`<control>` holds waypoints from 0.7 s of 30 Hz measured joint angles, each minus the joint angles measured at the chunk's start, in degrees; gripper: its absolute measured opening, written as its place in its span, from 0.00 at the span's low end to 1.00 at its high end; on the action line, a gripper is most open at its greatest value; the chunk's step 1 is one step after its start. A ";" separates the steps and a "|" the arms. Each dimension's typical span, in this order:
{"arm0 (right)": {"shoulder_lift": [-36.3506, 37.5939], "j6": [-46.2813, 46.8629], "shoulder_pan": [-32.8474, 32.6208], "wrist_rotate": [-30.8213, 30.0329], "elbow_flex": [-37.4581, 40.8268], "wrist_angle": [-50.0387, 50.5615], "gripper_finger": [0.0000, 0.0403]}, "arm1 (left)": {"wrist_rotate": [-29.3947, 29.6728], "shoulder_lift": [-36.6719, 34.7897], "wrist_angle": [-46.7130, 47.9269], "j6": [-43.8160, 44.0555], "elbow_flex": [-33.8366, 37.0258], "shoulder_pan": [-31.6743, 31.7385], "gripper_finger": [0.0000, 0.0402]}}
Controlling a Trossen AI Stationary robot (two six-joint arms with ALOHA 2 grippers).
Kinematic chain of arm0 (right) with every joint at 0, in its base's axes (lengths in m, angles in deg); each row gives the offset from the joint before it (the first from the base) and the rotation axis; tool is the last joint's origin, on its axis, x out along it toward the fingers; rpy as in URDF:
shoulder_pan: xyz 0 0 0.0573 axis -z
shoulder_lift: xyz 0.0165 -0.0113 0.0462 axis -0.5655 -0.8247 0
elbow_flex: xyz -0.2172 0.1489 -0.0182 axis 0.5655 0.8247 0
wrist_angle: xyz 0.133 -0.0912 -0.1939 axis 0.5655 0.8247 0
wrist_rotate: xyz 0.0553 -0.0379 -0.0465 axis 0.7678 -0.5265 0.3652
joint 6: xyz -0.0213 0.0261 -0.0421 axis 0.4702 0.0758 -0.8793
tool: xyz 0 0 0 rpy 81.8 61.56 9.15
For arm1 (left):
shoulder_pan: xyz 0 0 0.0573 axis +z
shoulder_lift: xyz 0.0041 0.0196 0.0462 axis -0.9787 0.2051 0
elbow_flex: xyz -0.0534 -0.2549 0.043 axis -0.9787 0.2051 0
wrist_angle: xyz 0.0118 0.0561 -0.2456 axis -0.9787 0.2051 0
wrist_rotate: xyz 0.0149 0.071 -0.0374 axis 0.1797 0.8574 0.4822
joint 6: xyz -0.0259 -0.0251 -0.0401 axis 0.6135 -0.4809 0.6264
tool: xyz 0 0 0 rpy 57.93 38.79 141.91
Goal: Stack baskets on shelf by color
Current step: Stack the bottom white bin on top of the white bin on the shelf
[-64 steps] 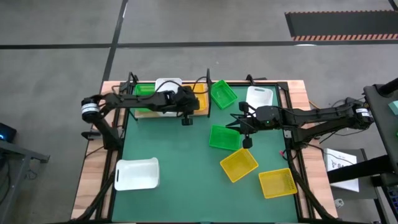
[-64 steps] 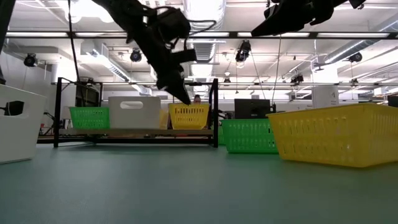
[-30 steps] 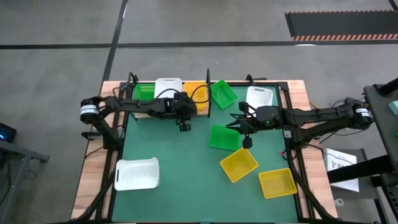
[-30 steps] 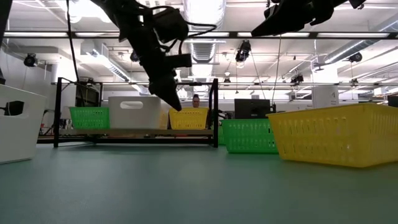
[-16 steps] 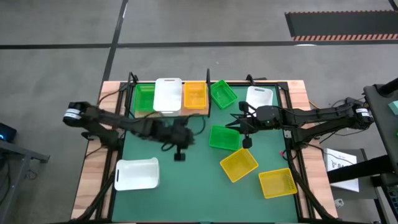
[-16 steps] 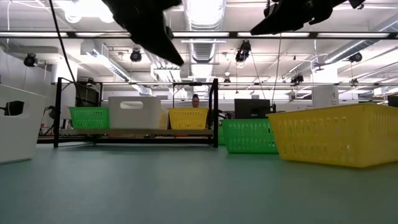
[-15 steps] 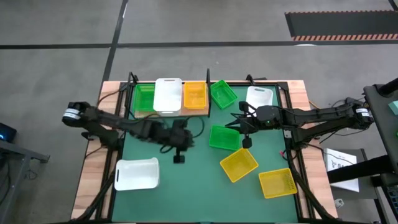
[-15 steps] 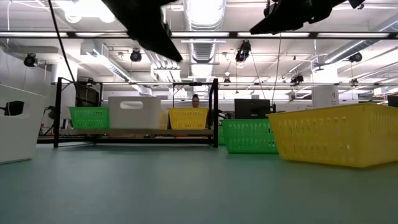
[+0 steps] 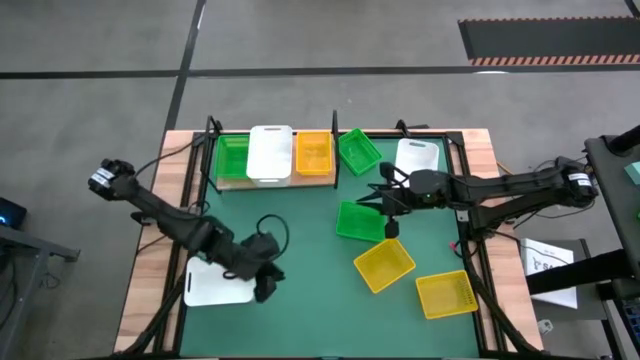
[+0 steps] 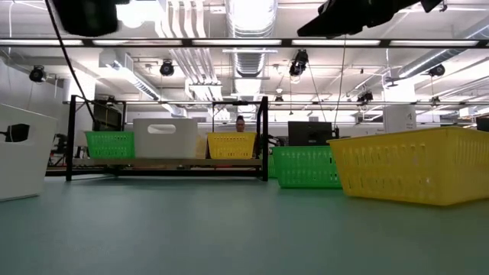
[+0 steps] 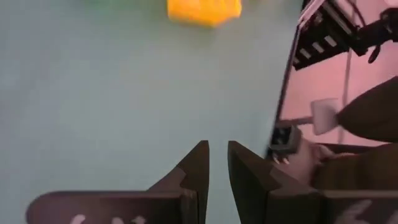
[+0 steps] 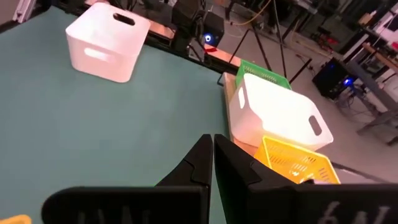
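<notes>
The left gripper (image 9: 265, 290) hangs over the green mat (image 9: 310, 300) just beside the right edge of a white basket (image 9: 215, 282) lying at the mat's near left; in its wrist view its fingers (image 11: 193, 171) stand a narrow slit apart with nothing between them, only bare mat and a blurred yellow basket (image 11: 204, 10) farther off. The right gripper (image 9: 388, 222) hovers above the middle of the mat at the upper right corner of a green basket (image 9: 358, 221); its fingers (image 12: 202, 158) are pressed together and hold nothing.

The shelf (image 9: 275, 180) sits at the far left of the table, and on its board three baskets stand side by side: a green one (image 9: 232, 158), a white one (image 9: 269, 154) and a yellow one (image 9: 313, 152); the low view shows the same row behind the shelf's black posts (image 10: 264, 137). Just right of the shelf a second loose green basket (image 9: 358, 151) lies tilted, and farther right another white basket (image 9: 415, 156) stands at the table's far edge. Two yellow baskets lie on the near right of the mat, one (image 9: 384, 263) below the middle green basket, the other (image 9: 446, 295) nearer the corner.
</notes>
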 joint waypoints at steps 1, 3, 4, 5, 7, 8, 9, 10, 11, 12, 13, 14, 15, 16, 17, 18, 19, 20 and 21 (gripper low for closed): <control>-0.33 -0.68 0.00 0.00 0.00 -0.51 0.02 | -0.54 0.00 1.44 3.90 0.00 -0.99 0.10; -1.08 -1.82 0.00 -0.02 -0.12 -1.12 0.02 | -0.92 0.02 6.11 13.04 -0.01 -2.73 0.10; -1.39 -2.07 0.00 -0.04 -0.38 -1.11 0.02 | -1.09 0.06 9.84 18.20 -0.19 -3.30 0.10; -1.71 -2.08 0.00 -0.05 -0.69 -1.17 0.02 | -1.43 0.19 14.34 23.23 -0.49 -3.69 0.10; -1.91 -2.14 0.00 -0.07 -0.92 -1.20 0.02 | -3.11 0.40 21.87 32.07 -0.88 -4.15 0.10; -1.98 -2.29 0.00 -0.08 -0.96 -1.03 0.02 | -4.72 0.46 24.31 35.83 -1.08 -4.26 0.10; -2.00 -2.31 0.00 -0.12 -1.01 -0.77 0.02 | -6.57 0.51 25.77 38.81 -1.24 -4.26 0.10; -2.04 -2.31 0.00 -0.20 -1.01 -0.33 0.02 | -7.94 0.52 26.77 41.26 -1.35 -4.29 0.10; -2.01 -2.28 0.00 -0.22 -1.01 0.14 0.02 | -8.46 0.52 27.59 43.55 -1.36 -4.34 0.10; -1.97 -2.22 0.00 -0.22 -1.01 0.45 0.02 | -8.39 0.52 27.96 45.40 -1.31 -4.34 0.10; -1.87 -2.22 0.00 -0.22 -1.01 0.88 0.03 | -7.91 0.52 27.72 46.64 -0.99 -4.34 0.10; -1.79 -2.21 0.00 -0.22 -1.01 1.31 0.03 | -7.64 0.68 27.47 47.25 -0.75 -4.32 0.11; -1.75 -2.20 0.00 -0.22 -1.01 1.43 0.05 | -7.72 1.04 27.00 47.32 -0.64 -4.30 0.11; -1.75 -2.25 0.00 -0.22 -1.01 1.40 0.06 | -7.90 1.43 26.49 47.30 -0.61 -4.26 0.11; -1.75 -2.41 0.00 -0.22 -1.01 1.42 0.08 | -7.99 1.68 26.12 47.30 -0.60 -4.26 0.12; -1.75 -2.67 0.00 -0.22 -1.01 1.40 0.10 | -8.11 1.70 25.97 47.30 -0.57 -4.28 0.14; -1.75 -2.81 0.00 -0.22 -1.01 1.39 0.13 | -8.11 1.68 25.78 47.25 -0.57 -4.28 0.16; -1.73 -2.81 0.03 -0.22 -1.01 1.39 0.15 | -8.12 1.64 25.22 47.10 -0.57 -4.28 0.18; -1.73 -2.79 0.13 -0.22 -1.01 1.39 0.18 | -8.07 1.64 24.57 46.88 -0.57 -4.32 0.20</control>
